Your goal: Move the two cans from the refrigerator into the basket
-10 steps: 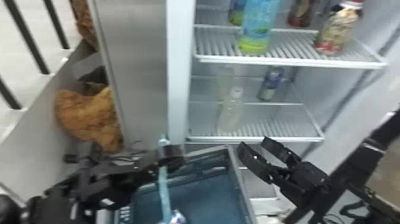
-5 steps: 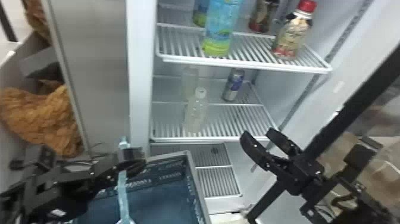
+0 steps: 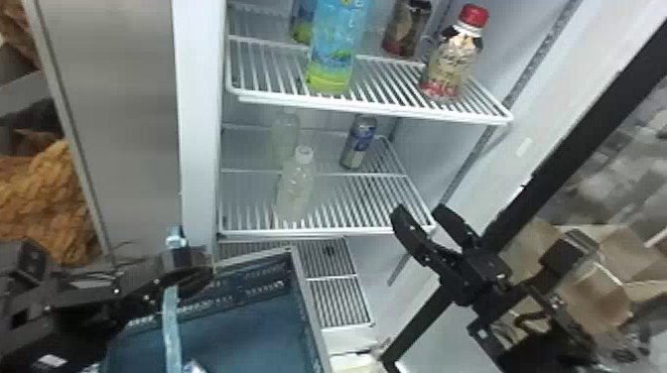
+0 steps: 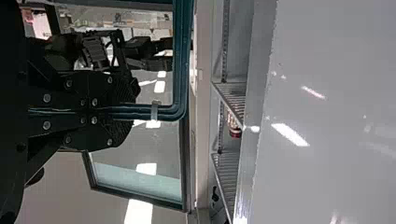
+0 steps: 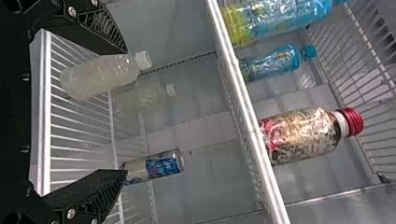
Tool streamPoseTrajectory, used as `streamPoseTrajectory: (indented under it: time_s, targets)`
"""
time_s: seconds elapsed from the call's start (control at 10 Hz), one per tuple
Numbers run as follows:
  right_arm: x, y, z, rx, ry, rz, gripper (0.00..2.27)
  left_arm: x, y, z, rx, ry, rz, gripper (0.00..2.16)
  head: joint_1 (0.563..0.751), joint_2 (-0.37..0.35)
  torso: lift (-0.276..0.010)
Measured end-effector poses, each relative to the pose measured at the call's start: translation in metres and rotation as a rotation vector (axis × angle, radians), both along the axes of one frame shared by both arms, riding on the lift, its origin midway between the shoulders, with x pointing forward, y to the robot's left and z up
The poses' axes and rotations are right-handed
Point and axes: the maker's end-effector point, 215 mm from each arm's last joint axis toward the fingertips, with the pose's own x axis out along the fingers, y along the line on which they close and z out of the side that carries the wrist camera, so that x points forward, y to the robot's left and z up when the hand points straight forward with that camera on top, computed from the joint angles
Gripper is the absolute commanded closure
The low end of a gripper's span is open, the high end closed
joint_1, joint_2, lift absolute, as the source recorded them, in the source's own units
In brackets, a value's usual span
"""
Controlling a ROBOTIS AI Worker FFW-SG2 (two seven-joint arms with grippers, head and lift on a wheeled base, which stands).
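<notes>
silver can (image 3: 358,141) on mid shelf (image 3: 347,231), well bk from frt edge.

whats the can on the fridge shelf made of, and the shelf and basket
The can looks like thin, shiny metal, silver near its base. The shelf seems to be smooth coated metal, from its slim white bars. The basket is probably dull molded plastic, from its blue walls with rows of slots, though painted metal is possible.

A silver-and-blue metal can (image 3: 358,143) and, to its left, two cloudy plastic bottles (image 3: 295,188) are held by a white wire shelf (image 3: 347,204); above it, two blue-green plastic bottles (image 3: 333,49), a dark container (image 3: 407,27) and a red-capped patterned bottle (image 3: 452,64) are held by another wire shelf (image 3: 377,82).
</notes>
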Motion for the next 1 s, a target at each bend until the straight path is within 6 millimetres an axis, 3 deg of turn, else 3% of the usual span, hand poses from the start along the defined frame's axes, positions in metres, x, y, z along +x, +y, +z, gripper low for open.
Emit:
streamPoseTrajectory:
  time_s: [0.6,1.0]
  targets:
    - [0.035,-0.053,-0.011,-0.056,-0.025,-0.157,0.13,0.003,-0.002,0.007,-0.008,-0.014,-0.004,1.2,0.695,-0.35,-0.218]
    - [0.075,-0.065,-0.022,-0.066,-0.014,-0.183,0.13,0.004,-0.005,0.009,-0.006,-0.022,-0.011,1.2,0.695,-0.35,-0.218]
